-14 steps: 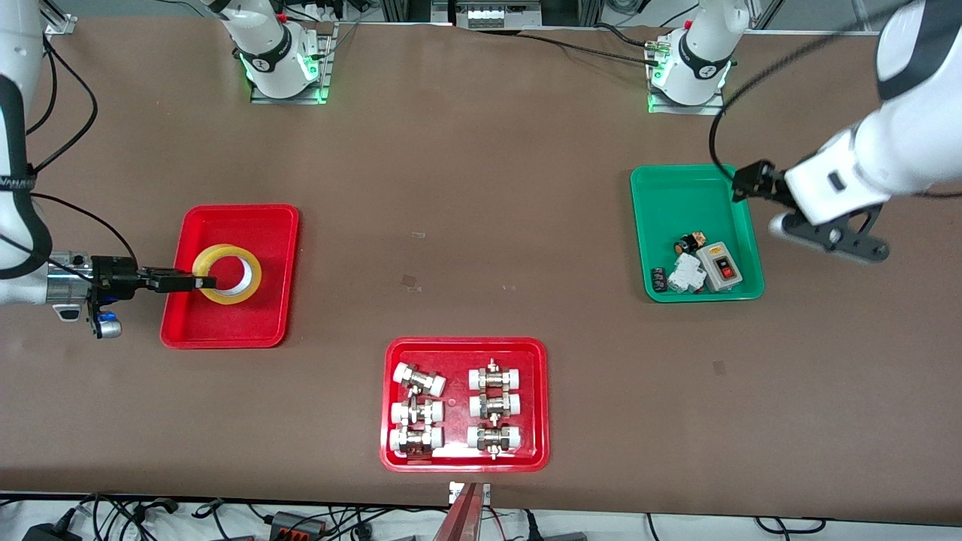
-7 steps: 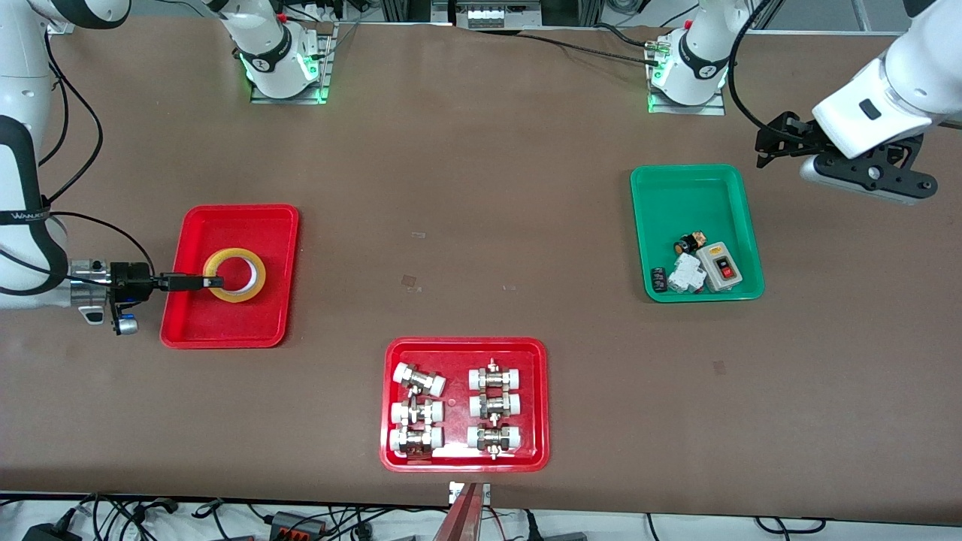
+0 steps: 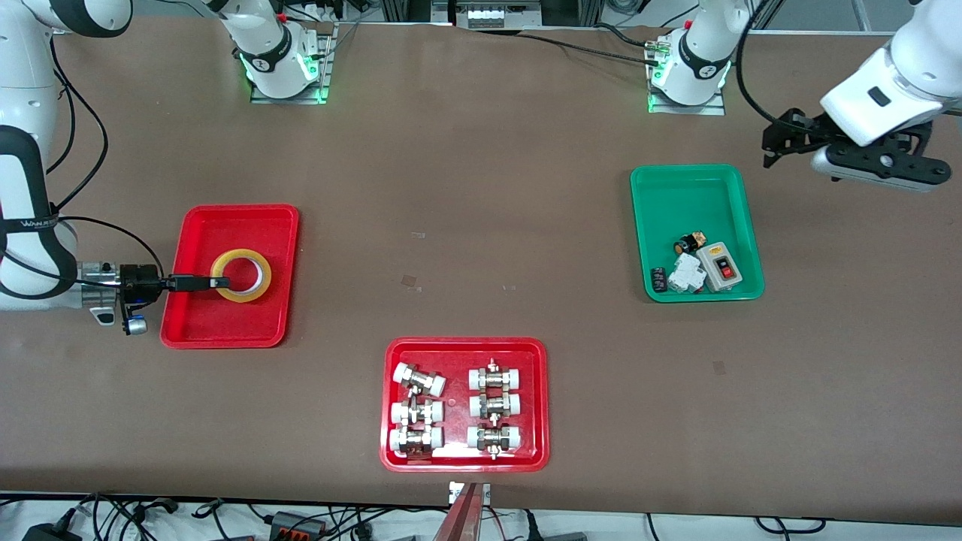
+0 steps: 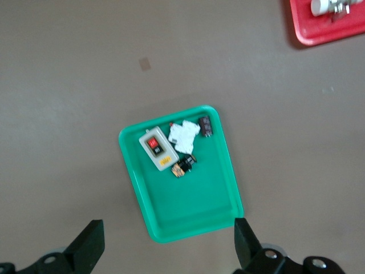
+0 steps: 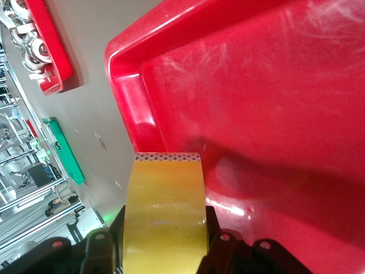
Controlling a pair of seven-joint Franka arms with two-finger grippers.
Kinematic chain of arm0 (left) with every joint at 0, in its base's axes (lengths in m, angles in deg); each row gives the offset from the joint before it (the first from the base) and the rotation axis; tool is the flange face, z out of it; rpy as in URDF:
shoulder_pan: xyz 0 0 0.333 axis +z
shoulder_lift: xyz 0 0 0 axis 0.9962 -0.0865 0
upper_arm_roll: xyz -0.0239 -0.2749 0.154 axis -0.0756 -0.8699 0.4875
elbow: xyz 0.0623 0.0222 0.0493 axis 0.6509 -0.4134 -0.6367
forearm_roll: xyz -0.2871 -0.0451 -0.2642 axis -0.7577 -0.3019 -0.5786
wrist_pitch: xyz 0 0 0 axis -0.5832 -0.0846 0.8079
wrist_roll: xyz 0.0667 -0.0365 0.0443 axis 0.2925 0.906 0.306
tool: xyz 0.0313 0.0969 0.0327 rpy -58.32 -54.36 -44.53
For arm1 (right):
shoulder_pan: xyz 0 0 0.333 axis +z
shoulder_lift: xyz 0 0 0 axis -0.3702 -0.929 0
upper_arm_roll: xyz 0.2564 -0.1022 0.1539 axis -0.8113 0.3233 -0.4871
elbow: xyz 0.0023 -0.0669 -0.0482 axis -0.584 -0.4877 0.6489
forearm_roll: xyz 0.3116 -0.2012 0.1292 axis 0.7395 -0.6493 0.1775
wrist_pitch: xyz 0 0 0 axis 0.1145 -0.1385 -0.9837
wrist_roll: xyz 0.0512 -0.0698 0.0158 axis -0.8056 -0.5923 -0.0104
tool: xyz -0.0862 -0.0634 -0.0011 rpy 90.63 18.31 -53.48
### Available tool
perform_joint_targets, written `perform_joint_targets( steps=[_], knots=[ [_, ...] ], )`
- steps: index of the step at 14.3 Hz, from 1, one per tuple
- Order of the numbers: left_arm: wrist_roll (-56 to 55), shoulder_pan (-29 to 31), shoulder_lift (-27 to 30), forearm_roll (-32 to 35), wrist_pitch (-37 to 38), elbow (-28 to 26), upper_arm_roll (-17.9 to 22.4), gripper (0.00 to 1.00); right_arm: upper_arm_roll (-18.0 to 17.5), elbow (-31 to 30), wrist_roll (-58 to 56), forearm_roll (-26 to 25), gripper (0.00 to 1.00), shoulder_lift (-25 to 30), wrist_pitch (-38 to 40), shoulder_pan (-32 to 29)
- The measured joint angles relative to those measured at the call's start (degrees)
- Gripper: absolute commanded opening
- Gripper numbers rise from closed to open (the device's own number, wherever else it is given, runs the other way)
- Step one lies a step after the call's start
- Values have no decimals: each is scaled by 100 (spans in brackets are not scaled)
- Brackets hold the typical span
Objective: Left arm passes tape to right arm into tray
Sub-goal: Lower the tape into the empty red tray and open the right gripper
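Note:
The yellow tape (image 3: pixel 241 276) lies flat-on and low inside the plain red tray (image 3: pixel 203 324) at the right arm's end of the table. My right gripper (image 3: pixel 217 283) reaches in over the tray's rim and is about half open around the roll's wall. In the right wrist view the tape (image 5: pixel 165 211) sits between the two fingers, with the tray's floor (image 5: pixel 274 114) close under it. I cannot tell whether the roll touches the floor. My left gripper (image 3: pixel 778 140) is open and empty, up in the air beside the green tray; its view (image 4: pixel 168 251) shows wide-apart fingers.
A green tray (image 3: pixel 691 195) with a switch box and small parts lies at the left arm's end; it also shows in the left wrist view (image 4: pixel 194 211). A red tray of white-capped metal fittings (image 3: pixel 460 350) lies nearest the front camera.
The right gripper has carried the tape lower and a little farther into the red tray. The left arm has risen and pulled back from beside the green tray toward its base.

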Motion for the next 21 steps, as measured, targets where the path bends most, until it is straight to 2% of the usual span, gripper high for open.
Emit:
perform_joint_targets(
  steps=[5, 10, 14, 18, 21],
  knots=[
    [-145, -48, 22, 0, -69, 82, 39, 100, 0, 28, -210, -16, 100, -29, -94, -10],
    [-445, -199, 28, -38, -56, 79, 218, 100, 6, 32, -446, -421, 100, -29, -169, -15],
    [-468, -197, -22, -52, -61, 78, 264, 100, -4, 71, -472, -545, 100, -28, -222, -8],
    [-597, -195, -25, -51, -62, 79, 275, 100, -41, 164, -490, -1111, 100, 57, -422, 57],
    [-662, -155, -27, -51, -62, 80, 289, 100, -46, 231, -379, -1862, 100, 476, -431, 147]
  ],
)
